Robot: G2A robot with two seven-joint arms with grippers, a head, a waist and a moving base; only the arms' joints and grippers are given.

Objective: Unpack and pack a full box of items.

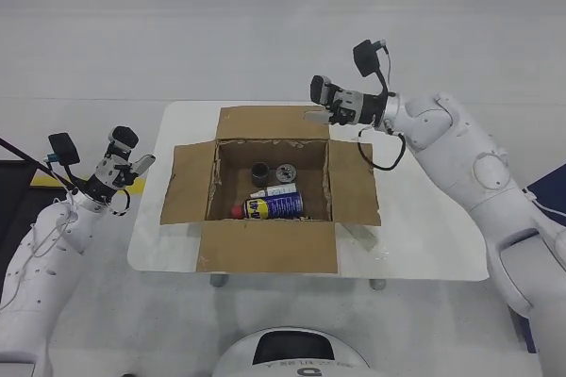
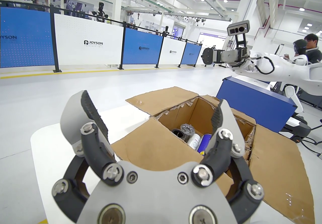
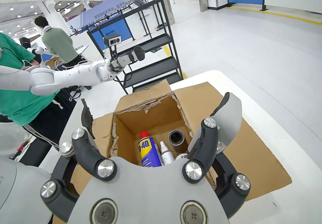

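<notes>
From above, the box (image 1: 269, 247) is sitting with its flaps spread on the table (image 1: 424, 254). A spray can (image 1: 275, 205) is lying on its side near the front wall, a white bottle (image 1: 281, 190) is lying just beside it, and a dark cylinder (image 1: 261, 173) is standing behind. The left gripper (image 1: 135, 154) is hanging just off the table's left edge and the right gripper (image 1: 315, 104) is hovering near the box's far right corner. Both are spread wide and carrying nothing. In the left wrist view, the jaws are gaping toward the near flap, with the contents lying beyond it. In the right wrist view, the jaws are framing the box mouth, with the spray can and white bottle lying side by side below. Packing seems finished, and the right arm looks free to leave. It should be drawing back to the right, away from the box, with its fingers empty.
</notes>
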